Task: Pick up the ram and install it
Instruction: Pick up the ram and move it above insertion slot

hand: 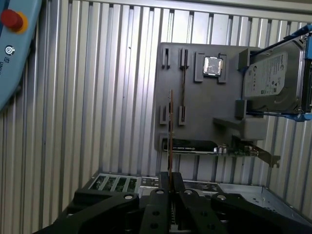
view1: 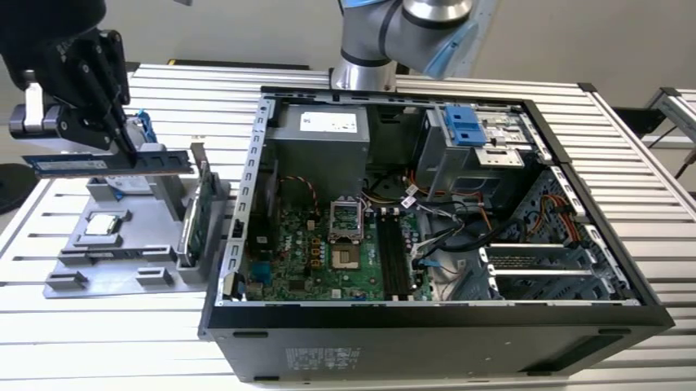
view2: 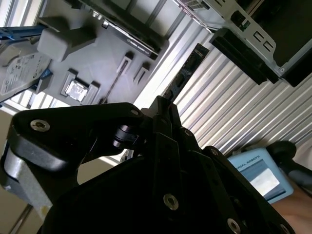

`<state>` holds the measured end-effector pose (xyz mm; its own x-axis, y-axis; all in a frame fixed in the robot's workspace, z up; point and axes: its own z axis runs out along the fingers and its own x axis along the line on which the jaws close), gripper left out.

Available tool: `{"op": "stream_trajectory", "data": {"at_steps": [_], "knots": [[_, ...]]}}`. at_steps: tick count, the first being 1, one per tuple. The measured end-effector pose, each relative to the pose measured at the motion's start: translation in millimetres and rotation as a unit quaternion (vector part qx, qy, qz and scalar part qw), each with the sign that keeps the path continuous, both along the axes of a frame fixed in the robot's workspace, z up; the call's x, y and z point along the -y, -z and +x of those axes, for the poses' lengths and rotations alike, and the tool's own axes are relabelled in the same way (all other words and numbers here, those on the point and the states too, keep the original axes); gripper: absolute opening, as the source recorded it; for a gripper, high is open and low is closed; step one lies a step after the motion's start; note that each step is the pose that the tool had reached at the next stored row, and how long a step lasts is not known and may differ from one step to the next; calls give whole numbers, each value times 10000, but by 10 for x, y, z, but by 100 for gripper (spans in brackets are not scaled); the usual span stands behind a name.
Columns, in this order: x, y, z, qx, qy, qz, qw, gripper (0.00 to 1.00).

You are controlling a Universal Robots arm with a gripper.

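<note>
Ram (view1: 77, 164): a thin, stiff board, judged light and rigid along its length but fragile. Chips and the contact edge are best left untouched; hold is best taken on the flat faces near mid-length, with the force kept low.

Gripper (view1: 129, 155): closed on the ram, with no gap visible between fingers (hand: 160, 187) and board in the first wrist view. There the ram (hand: 170, 126) is seen edge-on, running straight out from between the jaws. The grip appears to sit near mid-length, though the exact spot is hidden by the fingers.

Position: the ram is held level in the air above the gray tray (view1: 81, 261), apart from it, at the exterior view's left of the open computer case (view1: 435, 322). It is well apart from the memory slots (view1: 389, 254) inside the case. A hard drive (hand: 273, 80) and an expansion card (hand: 195, 145) are seen seated on the tray.

Arm (view1: 364, 49): rooted behind the case, reaching across to the exterior view's left, with the gripper pointed down over the tray.
</note>
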<state>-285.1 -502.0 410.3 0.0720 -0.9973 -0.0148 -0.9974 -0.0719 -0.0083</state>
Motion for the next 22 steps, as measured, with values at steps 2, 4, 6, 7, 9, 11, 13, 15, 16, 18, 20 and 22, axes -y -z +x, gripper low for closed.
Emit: {"op": "stream_trajectory", "data": {"at_steps": [2, 4, 6, 7, 9, 11, 13, 15, 16, 18, 20, 22], "knots": [[0, 0, 19, 0, 0, 0, 10000, 0], [0, -1, 37, 0, 0, 0, 10000, 0], [0, 0, 56, 0, 0, 0, 10000, 0], [0, -1, 65, 0, 0, 0, 10000, 0], [0, 0, 82, 0, 0, 0, 10000, 0], [0, 0, 100, 0, 0, 0, 10000, 0], [0, -1, 117, 0, 0, 0, 10000, 0], [0, -1, 135, -1, 0, 0, 10000, 0], [0, 0, 144, 0, 0, 0, 10000, 0], [0, -1, 162, 0, 0, 0, 10000, 0], [0, -1, 180, 0, 0, 0, 10000, 0], [0, 0, 197, 0, 0, 0, 10000, 0]]}}
